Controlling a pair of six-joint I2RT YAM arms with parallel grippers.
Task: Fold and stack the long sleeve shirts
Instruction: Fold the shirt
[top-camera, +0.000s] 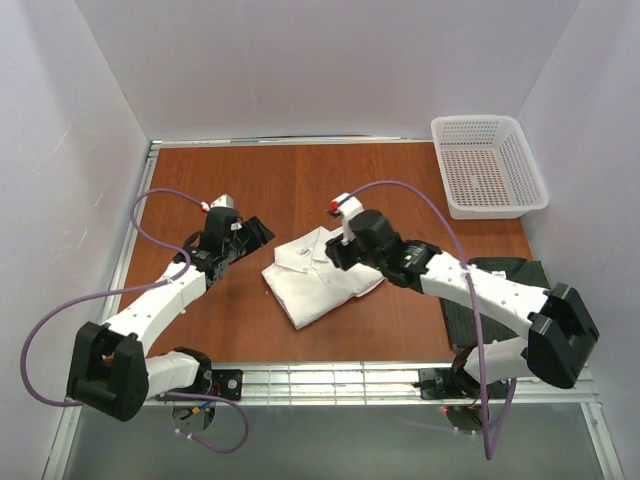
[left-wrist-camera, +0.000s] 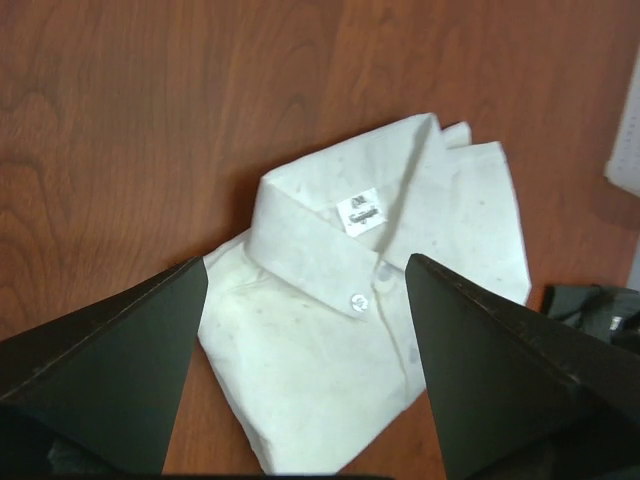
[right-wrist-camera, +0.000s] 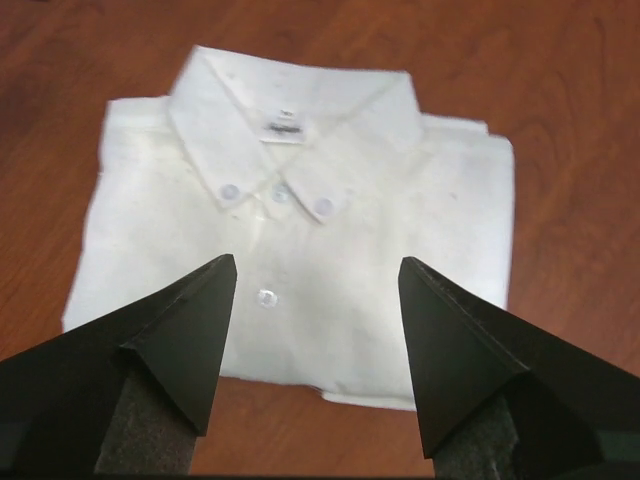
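White shirt (top-camera: 322, 275): lies folded, a flat packet near the middle of the table (top-camera: 200, 180), front up, collar buttoned, label showing inside the neck.

Handling (judgement): light, soft, limp cloth. The stacked layers have no stiffness of their own and would likely slide on one another. A pinch on the top layer alone would probably peel the fold open. The collar band looks like the firmest part. The buttons are small and no use as a hold.

Where to grip (judgement): pinch through all layers at two opposite side edges, one gripper per side, and lift level. A single-point lift would let the packet sag and spill.

Orientation: in the top view the packet sits skewed to the table edges, like a diamond. The collar points far-left, the folded bottom edge near-right. The outline is close to square. In the right wrist view it reads slightly wider across the shoulders than from collar to fold, so the long axis is weakly the shoulder line.

Left gripper (left-wrist-camera: 305, 260): jaws apart, nothing between them, just beside the collar end.
Right gripper (right-wrist-camera: 316, 260): jaws apart, empty, above the far-right corner.

Dark shirt (top-camera: 515, 272): at the right, partly under the right arm, well apart from the white one. Its fold state cannot be told.
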